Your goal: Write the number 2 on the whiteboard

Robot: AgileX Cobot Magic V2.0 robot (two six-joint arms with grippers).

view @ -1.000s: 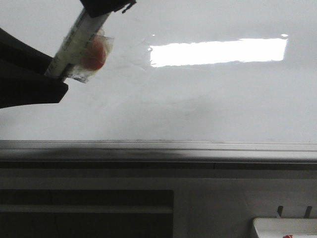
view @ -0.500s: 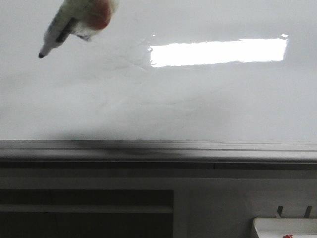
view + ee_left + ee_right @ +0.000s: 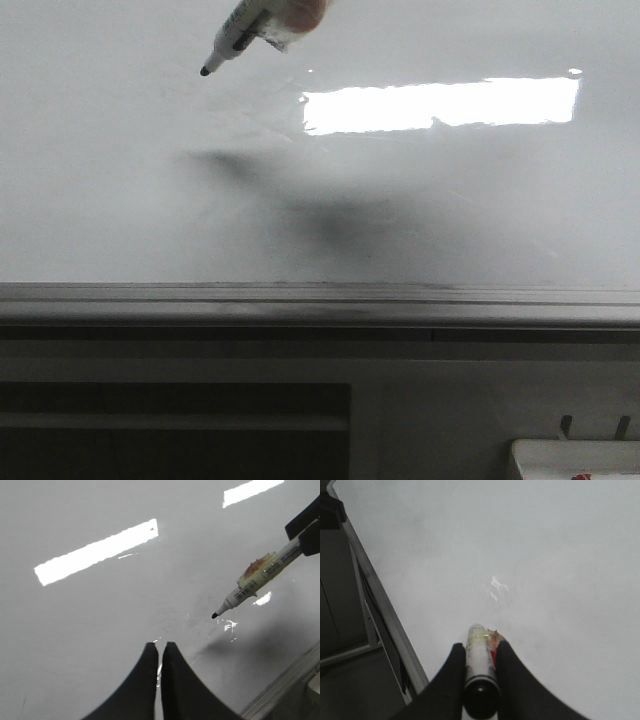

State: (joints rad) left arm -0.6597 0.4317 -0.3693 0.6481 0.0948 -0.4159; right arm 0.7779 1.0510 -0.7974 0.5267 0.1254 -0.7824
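Note:
The whiteboard [image 3: 420, 220] fills the front view, glossy white with a bright glare and a grey metal ledge [image 3: 320, 297] along its near edge. No number 2 shows on it. A white marker [image 3: 245, 28] with a black tip and a red-stained taped band hangs tip-down above the board at the top of the front view. My right gripper [image 3: 480, 647] is shut on the marker [image 3: 479, 657]. The marker also shows in the left wrist view [image 3: 260, 577], tip just above the board. My left gripper [image 3: 160, 647] is shut and empty over the board [image 3: 100, 620].
A small white tray [image 3: 575, 460] with red marks sits below the ledge at the bottom right. A dark recessed panel [image 3: 170, 430] lies under the ledge on the left. The marker's shadow [image 3: 330, 215] falls on the middle of the board.
The marker has moved right and farther up along the top of the front view. The dark left arm that was at the left edge a second ago has left that view.

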